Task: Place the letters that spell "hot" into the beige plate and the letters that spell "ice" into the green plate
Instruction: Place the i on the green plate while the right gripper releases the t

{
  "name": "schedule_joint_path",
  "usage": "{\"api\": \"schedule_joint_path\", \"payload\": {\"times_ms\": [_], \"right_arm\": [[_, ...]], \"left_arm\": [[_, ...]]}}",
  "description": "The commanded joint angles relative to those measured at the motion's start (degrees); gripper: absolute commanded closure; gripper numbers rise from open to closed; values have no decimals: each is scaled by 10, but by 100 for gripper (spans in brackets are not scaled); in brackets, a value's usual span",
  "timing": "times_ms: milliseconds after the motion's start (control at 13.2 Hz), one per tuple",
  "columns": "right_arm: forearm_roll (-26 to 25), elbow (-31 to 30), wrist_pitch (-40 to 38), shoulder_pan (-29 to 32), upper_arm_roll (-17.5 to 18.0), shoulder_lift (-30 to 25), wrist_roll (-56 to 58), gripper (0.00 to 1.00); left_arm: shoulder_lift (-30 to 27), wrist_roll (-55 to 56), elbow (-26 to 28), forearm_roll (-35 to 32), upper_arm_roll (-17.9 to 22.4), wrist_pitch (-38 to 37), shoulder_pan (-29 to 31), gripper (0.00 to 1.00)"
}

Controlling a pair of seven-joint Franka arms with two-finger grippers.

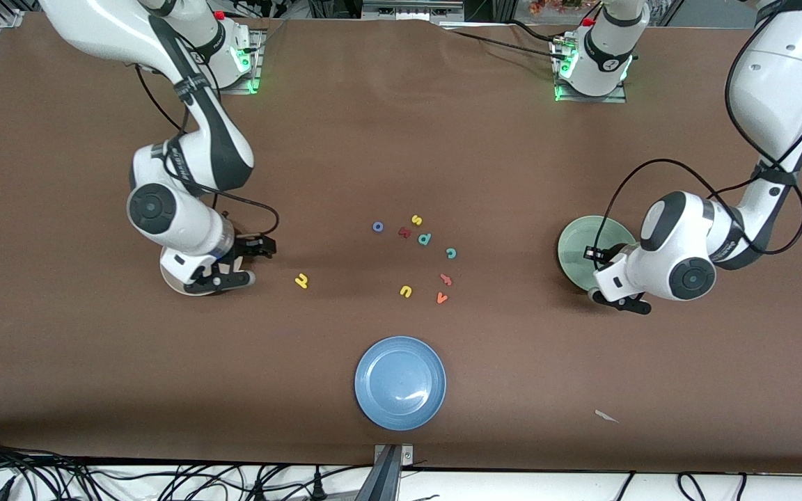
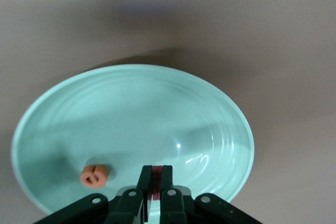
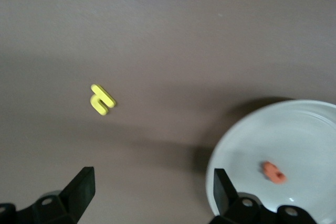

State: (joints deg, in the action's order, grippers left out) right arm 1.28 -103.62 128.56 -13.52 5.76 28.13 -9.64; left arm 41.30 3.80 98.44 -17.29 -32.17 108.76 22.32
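The beige plate sits mostly hidden under my right arm.
Left end effector (image 2: pixel 155 182) pinches the maroon i (image 2: pixel 156 174) over the green plate (image 2: pixel 131 93); right end effector (image 3: pixel 152 187), spread, covers the beige plate (image 3: pixel 310 124).

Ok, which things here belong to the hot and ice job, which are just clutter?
Job: beige plate, orange letter inside, yellow h, blue o, green plate, orange e inside, maroon i in left gripper, teal c.
Clutter: blue plate, yellow u, yellow s, teal p, orange v.
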Motion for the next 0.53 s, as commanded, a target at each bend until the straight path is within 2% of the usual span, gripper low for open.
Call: {"api": "schedule_joint_path", "payload": {"times_ms": [0,76,303,455], "right_arm": [[-15,30,46,-30,2,53,-48,0],[-35,30,56,-37,3,60,-65,0],[-69,30,81,-49,6,80,-115,0],[-71,30,88,-56,6,89,-119,0]], "left_arm": [[-1,-3,-3,-9,1,3,0,47],[-3,-1,-4,-6,1,2,0,0],[-31,38,-11,15,-8,-4,-3,0],[-43,111,-12,45,-38,-3,-8,0]]}}
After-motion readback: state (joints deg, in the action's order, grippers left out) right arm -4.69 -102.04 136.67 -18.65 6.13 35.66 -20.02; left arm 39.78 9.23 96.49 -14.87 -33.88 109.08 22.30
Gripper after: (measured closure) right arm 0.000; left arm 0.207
